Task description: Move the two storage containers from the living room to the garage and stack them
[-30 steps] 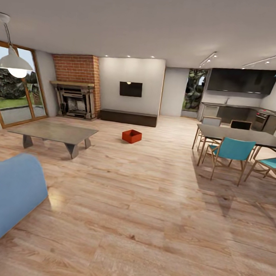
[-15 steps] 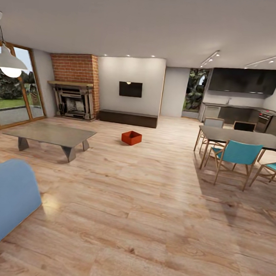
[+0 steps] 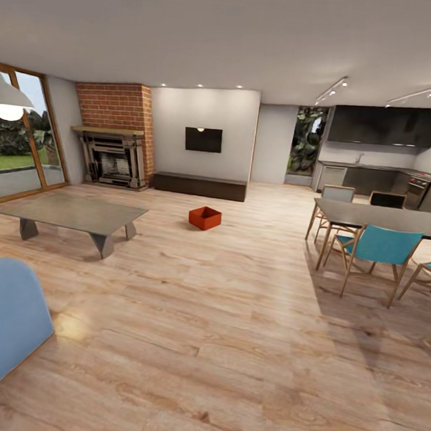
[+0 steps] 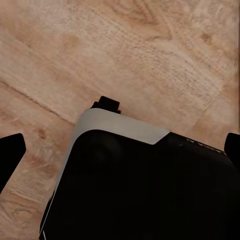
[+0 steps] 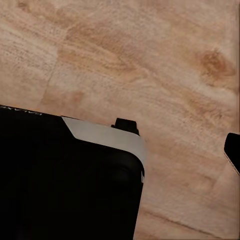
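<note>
Head cam: living room w/ wood floor (image 3: 219,344). One red bin (image 3: 204,217) sits on the floor mid-room, upright, open top, apart from other furniture; low table (image 3: 71,212) to its left, TV bench (image 3: 199,185) behind it by the far wall. Brick fireplace (image 3: 115,134) back left, dining table (image 3: 386,218) w/ teal chair (image 3: 377,247) at right, blue sofa (image 3: 5,326) corner near left.

Left wrist cam: dark fingertips (image 4: 11,150) at both frame edges, far apart, so left gripper spread wide, empty, above robot base (image 4: 135,180) & planks.

Right wrist cam: one fingertip (image 5: 233,150) at the edge; right gripper's state can't tell.

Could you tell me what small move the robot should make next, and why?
Probably keep rolling forward toward the red-orange container: it sits far off on the wood floor, between the grey low table and the dining table, well beyond arm's reach.
</note>
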Controlling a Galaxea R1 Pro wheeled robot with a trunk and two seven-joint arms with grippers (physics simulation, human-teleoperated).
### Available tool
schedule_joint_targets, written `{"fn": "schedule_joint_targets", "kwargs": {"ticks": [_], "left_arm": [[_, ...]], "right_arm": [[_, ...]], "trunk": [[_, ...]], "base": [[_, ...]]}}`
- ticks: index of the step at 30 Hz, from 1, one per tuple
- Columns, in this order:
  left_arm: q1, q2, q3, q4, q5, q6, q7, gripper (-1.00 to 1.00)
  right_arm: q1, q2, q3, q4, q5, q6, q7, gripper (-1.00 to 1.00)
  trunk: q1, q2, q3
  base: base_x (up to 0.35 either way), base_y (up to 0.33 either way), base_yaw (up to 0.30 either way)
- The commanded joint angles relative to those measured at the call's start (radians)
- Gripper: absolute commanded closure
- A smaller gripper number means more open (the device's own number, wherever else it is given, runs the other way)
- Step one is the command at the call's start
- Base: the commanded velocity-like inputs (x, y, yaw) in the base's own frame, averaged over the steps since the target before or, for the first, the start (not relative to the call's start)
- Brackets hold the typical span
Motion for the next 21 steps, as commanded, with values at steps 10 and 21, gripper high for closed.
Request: {"fn": "schedule_joint_targets", "kwargs": {"ticks": [10,21], "left_arm": [[-0.001,0.0,-0.002,0.0,0.005,-0.002,0.002,-1.0],[-0.001,0.0,-0.002,0.0,0.005,-0.002,0.003,-1.0]], "right_arm": [[-0.001,0.001,0.008,0.003,-0.009,-0.006,-0.002,-1.0],[-0.001,0.0,0.008,0.003,-0.009,-0.006,-0.002,-1.0]], "trunk": [[0.001,-0.001,-0.001],[0.001,-0.001,-0.001]], "base": [[0.322,0.0,0.0],[0.322,0.0,0.0]]}}
